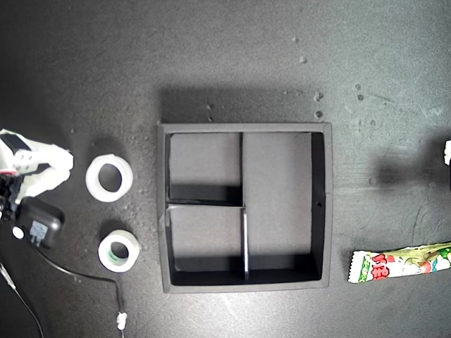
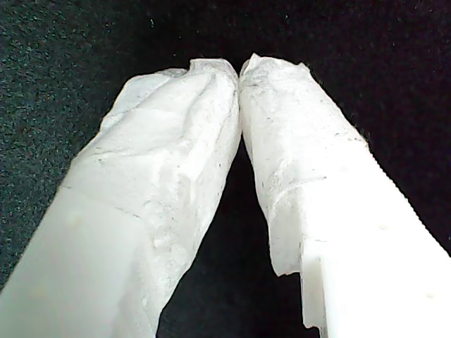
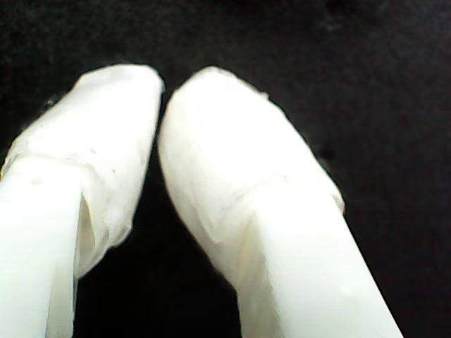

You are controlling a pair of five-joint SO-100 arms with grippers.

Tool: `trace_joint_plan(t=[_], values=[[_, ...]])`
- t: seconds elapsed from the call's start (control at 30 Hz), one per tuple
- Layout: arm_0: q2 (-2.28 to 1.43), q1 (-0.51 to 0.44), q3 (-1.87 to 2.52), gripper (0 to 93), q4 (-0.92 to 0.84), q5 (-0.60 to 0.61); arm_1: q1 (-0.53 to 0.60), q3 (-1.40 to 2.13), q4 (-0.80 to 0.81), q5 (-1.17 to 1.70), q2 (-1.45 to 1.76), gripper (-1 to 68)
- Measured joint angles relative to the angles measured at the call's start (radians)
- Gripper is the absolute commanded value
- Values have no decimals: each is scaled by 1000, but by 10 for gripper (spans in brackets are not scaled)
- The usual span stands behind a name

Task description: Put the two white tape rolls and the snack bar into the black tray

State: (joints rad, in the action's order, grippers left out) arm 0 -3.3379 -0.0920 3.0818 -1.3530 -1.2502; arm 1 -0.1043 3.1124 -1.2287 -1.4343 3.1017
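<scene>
The black tray [image 1: 320, 204] lies in the middle of the exterior view, and nothing is in its three compartments. To the exterior view's left of it lie two white tape rolls flat on the mat: a plain one [image 1: 109, 177] and a smaller one with a greenish core [image 1: 118, 251]. The snack bar [image 1: 400, 263] lies at the exterior view's lower right, beside the tray. My first gripper [image 2: 239, 70] is shut on nothing, over bare black mat. My second gripper [image 3: 161, 84] is also shut and holds nothing. The wrist views do not show which arm is which.
One arm's white gripper [image 1: 44, 167] reaches in from the exterior view's left edge, close to the plain roll. A sliver of another arm [image 1: 447, 151] shows at the right edge. A black wrist camera block [image 1: 39, 224] with a cable [image 1: 84, 273] hangs near the smaller roll.
</scene>
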Motion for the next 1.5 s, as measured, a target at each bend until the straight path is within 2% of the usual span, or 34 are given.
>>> trace_joint_plan(t=[0.73,0.9,0.97,1.03,1.1,1.23,1.3,1.43,1.5], values=[[0,0,0,3,0,0,0,0,0,0,0,-1],[0,0,0,5,0,-195,0,0,0,-34,0,-1],[0,0,0,1,0,-253,-37,0,0,-52,0,-1],[0,-5,0,0,2,-275,-77,0,5,-104,0,-1],[0,-28,0,0,23,-244,-87,0,26,-138,0,-1],[0,-101,0,2,118,-311,-80,0,155,41,-9,-2],[0,-124,0,52,215,-253,-51,0,249,212,-9,-3],[0,-158,-43,121,339,54,34,0,397,426,-9,-3],[0,-163,-94,157,402,161,58,0,485,437,-9,-4]])
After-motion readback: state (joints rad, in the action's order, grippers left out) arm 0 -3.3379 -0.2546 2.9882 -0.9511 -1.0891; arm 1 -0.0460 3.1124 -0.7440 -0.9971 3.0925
